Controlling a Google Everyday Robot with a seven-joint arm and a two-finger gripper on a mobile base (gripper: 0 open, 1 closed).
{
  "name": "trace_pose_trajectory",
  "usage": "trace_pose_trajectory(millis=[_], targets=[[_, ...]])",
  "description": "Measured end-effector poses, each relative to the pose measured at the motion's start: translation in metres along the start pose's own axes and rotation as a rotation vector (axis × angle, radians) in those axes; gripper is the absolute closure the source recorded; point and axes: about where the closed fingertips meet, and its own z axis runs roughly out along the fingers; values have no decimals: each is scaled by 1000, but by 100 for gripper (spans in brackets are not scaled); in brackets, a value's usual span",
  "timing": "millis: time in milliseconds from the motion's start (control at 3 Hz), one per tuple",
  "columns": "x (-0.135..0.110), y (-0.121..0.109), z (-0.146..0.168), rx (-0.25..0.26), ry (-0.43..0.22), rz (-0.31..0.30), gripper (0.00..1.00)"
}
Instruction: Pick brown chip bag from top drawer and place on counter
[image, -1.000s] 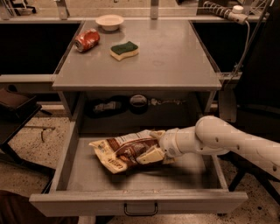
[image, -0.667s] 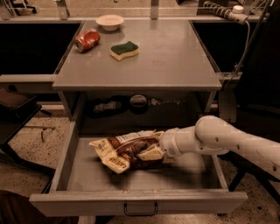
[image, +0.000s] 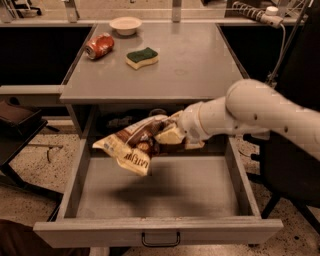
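bag (image: 134, 145) now aloft crosswise, tool (image: 178, 135) over drawer (image: 100, 232)

I have the white arm's end effector (image: 182, 134) above the back half of the open, wide grey metal top drawer (image: 150, 231). It is clamped on the right end of the crinkly dark brown chip bag (image: 134, 146) with cream-yellow ends. The bag hangs tilted, clear of the drawer floor, with its shadow beneath. Above and behind the drawer, the flat grey metal counter (image: 195, 67) carries a green-and-yellow sponge (image: 142, 57), a red can (image: 99, 45) on its side and a small white bowl (image: 125, 25).
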Motion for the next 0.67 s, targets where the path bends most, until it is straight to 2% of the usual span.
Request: trace_pose_trajectory(millis=[333,667], targets=[[-89,-14,-39,90,41,-74,100],[-172,-26,-59,166,68,-161,100]])
